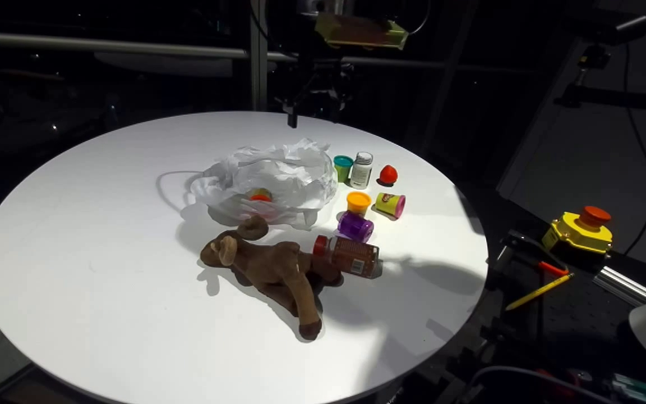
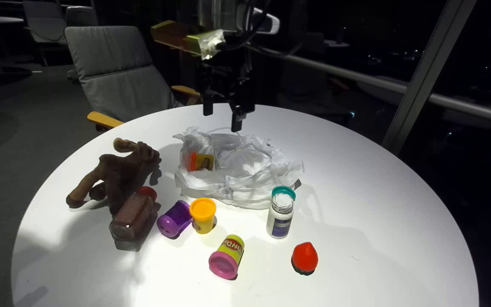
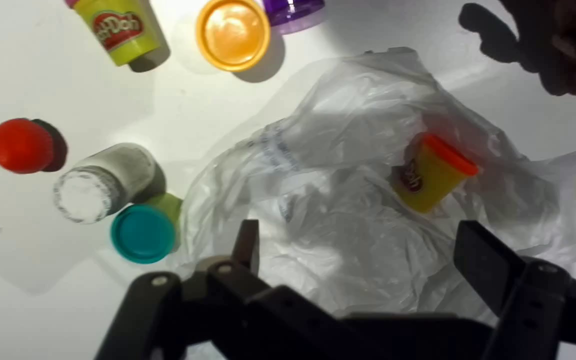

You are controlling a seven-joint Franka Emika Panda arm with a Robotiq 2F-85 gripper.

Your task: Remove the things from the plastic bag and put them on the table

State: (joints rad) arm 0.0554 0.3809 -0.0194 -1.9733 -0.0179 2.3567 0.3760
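1. Wrist view and exterior views: the table is used for unloading.
2. The plastic bag is spread open, apparently for easier reaching-in.
3. The brown plush animal is laid beside it, presumably out of the way.
4. The gripper is held above the bag, jaws wide apart, nothing gripped, likely readied for picking.
5. The red-orange-lidded yellow tub is cradled, tilted, in the bag's folds.

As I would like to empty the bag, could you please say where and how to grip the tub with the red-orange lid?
I would lower the gripper from above and close it across the yellow body of the tub, square to its length. The tub lies on its side in the plastic bag, largely uncovered from above, so its rounded wall seems reachable.
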